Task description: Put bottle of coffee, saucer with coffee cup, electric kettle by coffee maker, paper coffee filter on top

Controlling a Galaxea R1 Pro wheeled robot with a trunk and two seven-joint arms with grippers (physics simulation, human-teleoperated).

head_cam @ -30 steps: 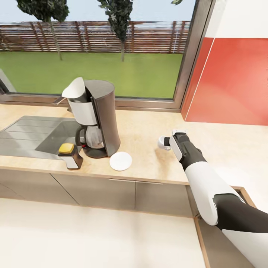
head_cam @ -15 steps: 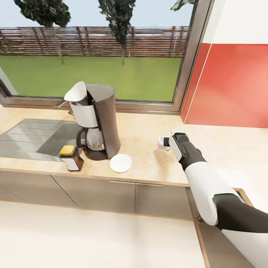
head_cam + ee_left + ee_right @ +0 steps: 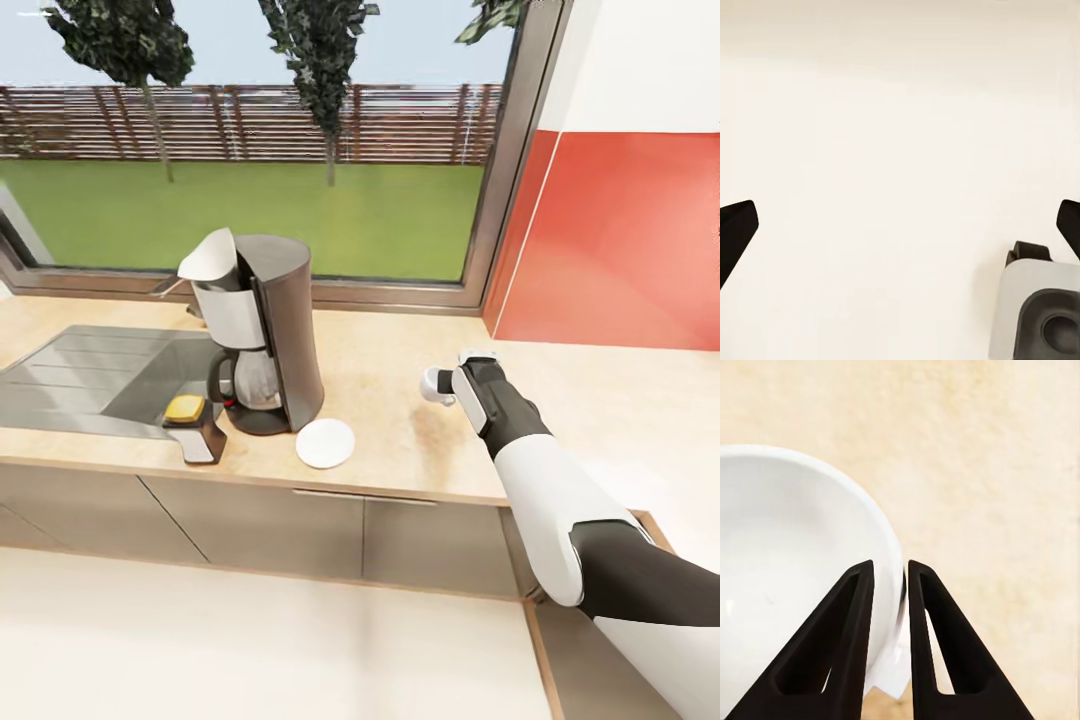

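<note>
The right hand was nipped shut on the rim of the one coffee cup, held over the surface; it ought to travel level and leftward, lowering squarely onto the single saucer. Farther left stood one coffee maker, a paper coffee filter at its top; the left hand gaped wide, holding nothing.

Right arm: glossy white shell, dark grey bands at wrist and elbow. Right gripper fingers: black, hollow, triangular. Left gripper fingertips black.
</note>
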